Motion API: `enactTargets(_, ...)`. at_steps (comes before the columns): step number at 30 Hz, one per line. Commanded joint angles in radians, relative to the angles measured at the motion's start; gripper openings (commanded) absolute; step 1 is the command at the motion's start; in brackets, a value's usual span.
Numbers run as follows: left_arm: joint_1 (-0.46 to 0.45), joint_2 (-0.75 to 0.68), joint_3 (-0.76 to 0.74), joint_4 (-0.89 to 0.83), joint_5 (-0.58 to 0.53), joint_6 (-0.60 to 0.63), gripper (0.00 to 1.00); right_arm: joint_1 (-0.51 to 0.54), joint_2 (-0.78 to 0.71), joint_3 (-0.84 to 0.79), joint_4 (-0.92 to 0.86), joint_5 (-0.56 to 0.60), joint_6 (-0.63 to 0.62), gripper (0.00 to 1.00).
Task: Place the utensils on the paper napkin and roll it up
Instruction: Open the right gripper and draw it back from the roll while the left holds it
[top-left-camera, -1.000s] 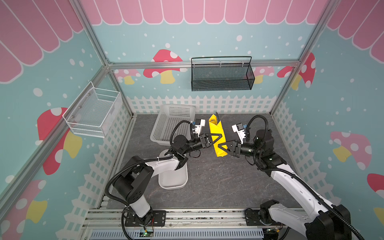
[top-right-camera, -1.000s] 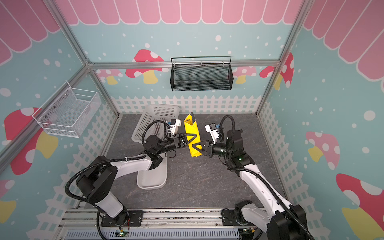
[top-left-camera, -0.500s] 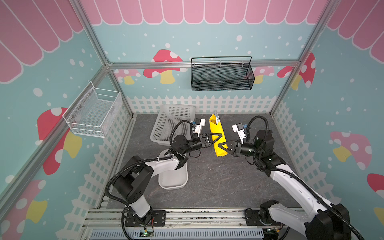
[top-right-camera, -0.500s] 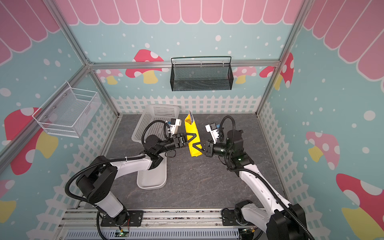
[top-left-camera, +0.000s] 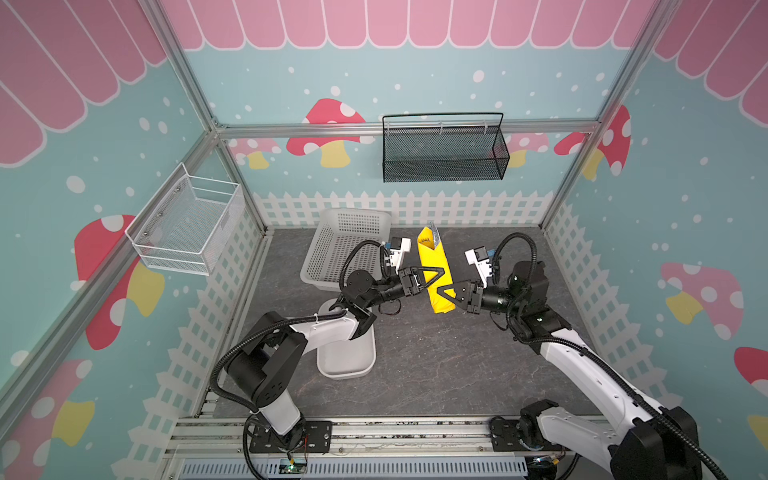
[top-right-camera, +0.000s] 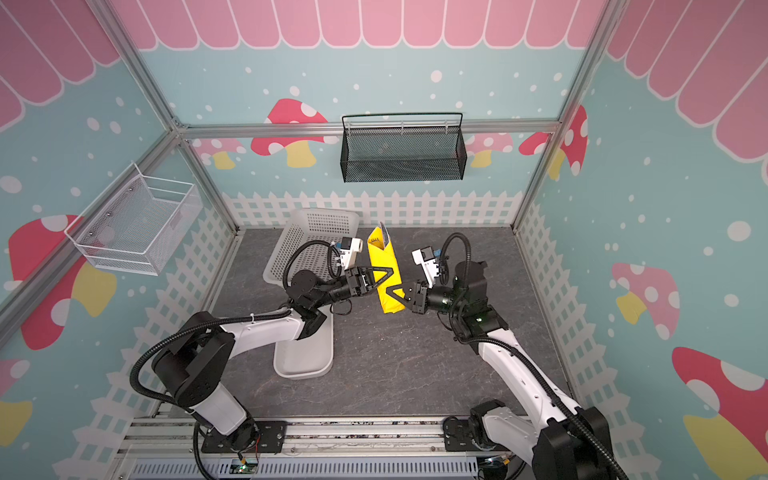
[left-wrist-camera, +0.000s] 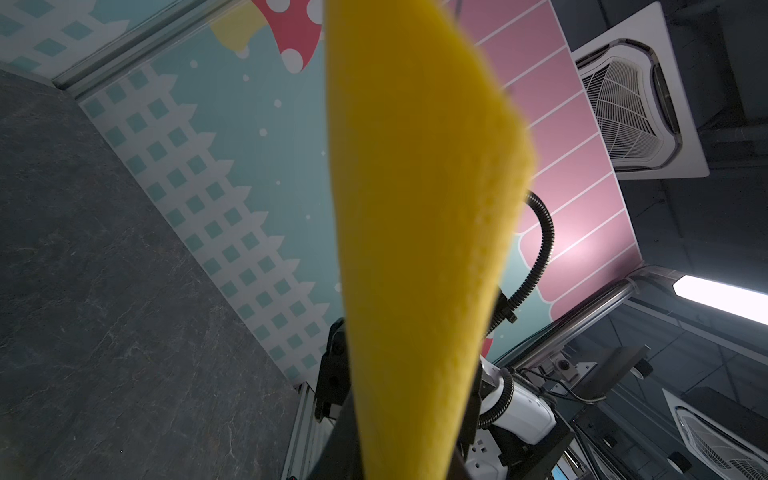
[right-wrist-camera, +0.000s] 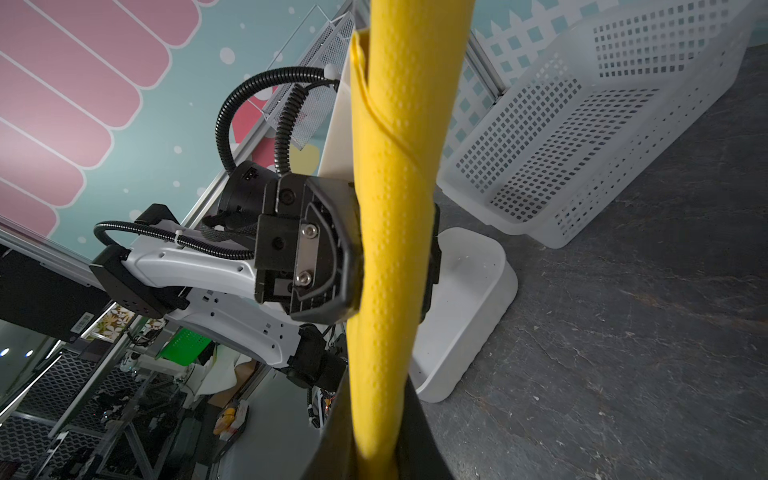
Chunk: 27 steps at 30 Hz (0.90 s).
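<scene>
Desk (top-left-camera: 436, 365): dark grey slab, fenced walls on three sides.
White perforated basket (top-left-camera: 332, 249) sits at the back left of the desk, standing flat.
Black mesh basket (top-left-camera: 442, 153) hangs on the back wall, white wire basket (top-left-camera: 187, 224) on the left wall.
White oblong tray (top-left-camera: 349, 361) is on the desk in front of the perforated basket, its far end hidden under the left arm.
The paper napkin (top-left-camera: 432, 259) is rolled into a yellow tube mid-desk, just right of the perforated basket, running front to back in both top views (top-right-camera: 384, 257). Both wrist views show it up off the desk, spanning between the two grippers (left-wrist-camera: 415, 208) (right-wrist-camera: 395, 208). The wrap seam spirals across it in the right wrist view.
Left gripper (top-left-camera: 440, 278) is clamped across the tube around its middle, a jaw tight on each side.
Right gripper (top-left-camera: 444, 293) is closed on the tube just nearer the front end, coming in from the opposite side.
The utensils (top-left-camera: 433, 232): only a silver tip pokes out of the tube's far end (top-right-camera: 383, 232). Can't tell which piece, the rest is hidden inside the roll.
</scene>
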Motion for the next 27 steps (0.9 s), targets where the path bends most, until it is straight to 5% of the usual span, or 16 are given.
enactTargets(1,0.002,-0.018,-0.009,-0.01,-0.003,0.003,0.11,-0.007,-0.014,-0.007,0.065,-0.012,-0.005,0.11)
enactTargets(8,0.01,-0.039,-0.003,-0.041,-0.003,0.02,0.04,-0.01,-0.017,-0.014,0.069,-0.018,-0.003,0.15)
enactTargets(17,0.068,-0.081,-0.032,-0.068,0.012,0.028,0.02,-0.023,-0.061,-0.026,0.065,0.035,-0.023,0.41)
enactTargets(27,0.197,-0.189,-0.121,-0.123,0.043,0.039,0.01,-0.038,-0.01,-0.058,0.012,0.209,-0.031,0.44)
